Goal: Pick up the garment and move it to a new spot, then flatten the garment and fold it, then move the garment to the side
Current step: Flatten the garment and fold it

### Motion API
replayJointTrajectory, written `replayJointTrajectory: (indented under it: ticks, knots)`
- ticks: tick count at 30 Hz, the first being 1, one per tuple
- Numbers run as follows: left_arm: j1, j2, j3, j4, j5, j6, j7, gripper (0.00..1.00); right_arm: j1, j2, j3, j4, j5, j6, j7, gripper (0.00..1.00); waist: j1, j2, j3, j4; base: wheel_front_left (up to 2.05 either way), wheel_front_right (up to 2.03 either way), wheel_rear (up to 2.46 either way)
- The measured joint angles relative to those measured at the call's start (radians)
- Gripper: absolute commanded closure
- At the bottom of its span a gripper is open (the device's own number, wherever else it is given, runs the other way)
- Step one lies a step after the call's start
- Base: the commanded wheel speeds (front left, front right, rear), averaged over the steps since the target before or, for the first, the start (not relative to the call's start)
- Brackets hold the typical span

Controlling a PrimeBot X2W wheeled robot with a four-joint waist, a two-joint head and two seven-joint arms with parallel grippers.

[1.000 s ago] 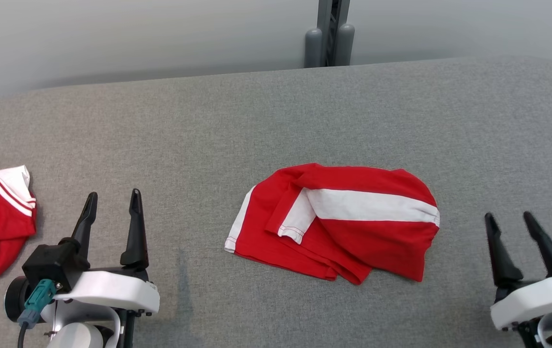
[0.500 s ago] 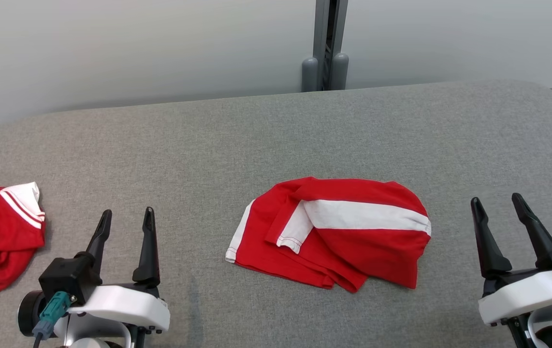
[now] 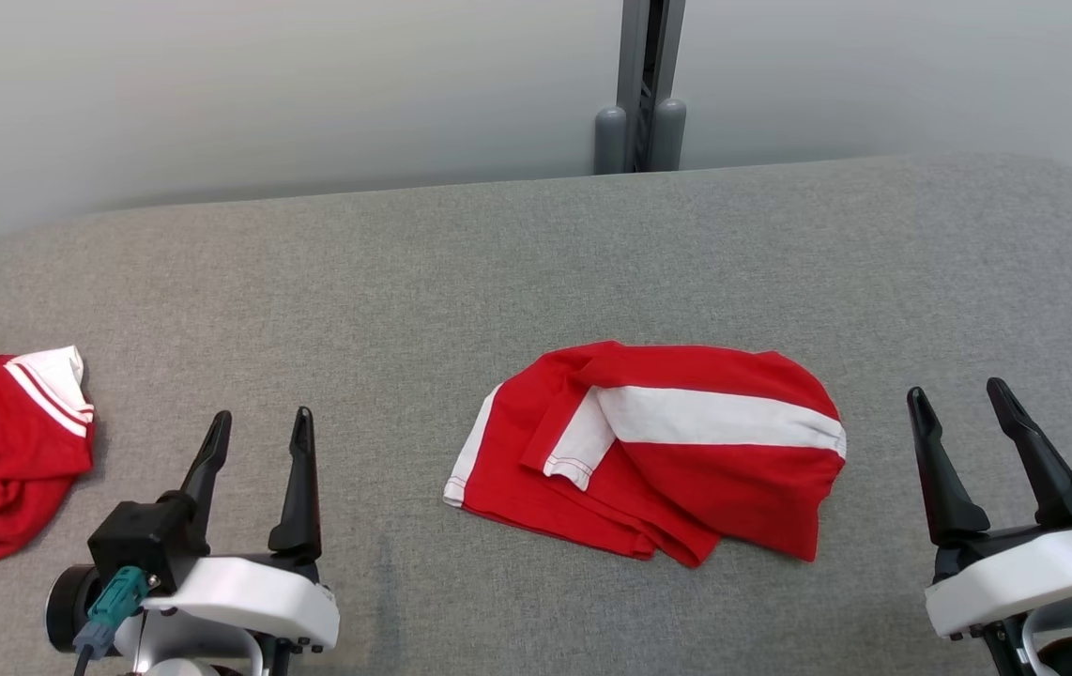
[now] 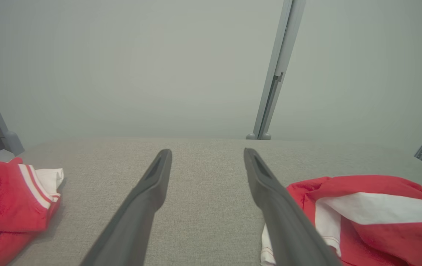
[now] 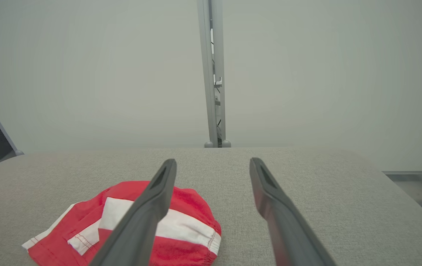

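The garment (image 3: 658, 451) is red with a broad white band. It lies loosely bunched in the middle of the grey table (image 3: 536, 263). My left gripper (image 3: 262, 418) hovers open at the near left, well apart from the cloth. My right gripper (image 3: 957, 392) stands open at the near right, a short way off the garment's right edge. In the left wrist view the garment (image 4: 373, 218) sits right of the open left gripper (image 4: 207, 151). In the right wrist view the garment (image 5: 192, 229) lies lower left, partly behind a finger of the open right gripper (image 5: 213, 160).
A second red garment with white stripes (image 3: 1, 460) lies crumpled at the table's left edge, also at the left of the left wrist view (image 4: 7, 207). A grey post (image 3: 639, 84) stands against the pale wall behind the table.
The whole head picture has shifted down a little, so the camera moved. The garment lies as before. Both grippers have edged slightly inward and remain open.
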Motion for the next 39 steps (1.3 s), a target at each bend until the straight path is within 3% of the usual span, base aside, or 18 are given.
replayJointTrajectory:
  ticks: [5,16,20,33,34,35,36,39]
  knots:
    - [-0.038,-0.005,-0.026,0.001,0.004,-0.025,0.001,0.00,-0.003,0.000,0.001,-0.006,0.000,0.000,0.003,0.00,0.0000,0.0000,0.013,0.002,0.00,0.00,0.00]
    - [-0.211,-0.108,-0.262,0.128,0.002,-0.196,0.186,0.00,-0.039,0.003,0.038,0.003,0.003,0.000,0.002,0.00,0.0000,0.0000,0.076,-0.033,0.00,0.00,0.00]
    - [-0.245,-0.138,-0.311,0.217,-0.008,-0.233,0.247,0.00,-0.056,0.006,0.055,0.019,0.010,0.000,-0.004,0.00,0.0000,0.0000,0.105,-0.066,0.00,0.00,0.00]
    - [-0.320,-0.142,-0.293,0.445,-0.028,-0.251,0.255,0.00,-0.073,0.011,0.061,0.067,0.022,0.000,-0.035,0.00,0.0000,0.0000,0.167,-0.174,0.00,0.00,0.00]
    - [-0.323,-0.142,-0.291,0.450,-0.029,-0.251,0.254,0.30,-0.074,0.012,0.060,0.069,0.022,0.000,-0.037,0.00,0.0000,0.0000,0.168,-0.177,0.00,0.00,0.00]
    - [-0.328,-0.142,-0.287,0.454,-0.032,-0.251,0.250,0.74,-0.074,0.012,0.059,0.071,0.022,0.000,-0.037,0.00,0.0000,0.0000,0.170,-0.178,0.00,0.00,0.00]
    - [-0.333,-0.141,-0.284,0.459,-0.032,-0.251,0.245,1.00,-0.075,0.012,0.058,0.072,0.022,0.000,-0.039,0.00,0.0000,0.0000,0.171,-0.178,0.00,0.00,0.00]
    - [-0.336,-0.135,-0.279,0.472,-0.036,-0.252,0.238,1.00,-0.077,0.012,0.051,0.077,0.022,0.000,-0.041,0.00,0.0000,0.0000,0.172,-0.177,0.00,0.00,0.00]
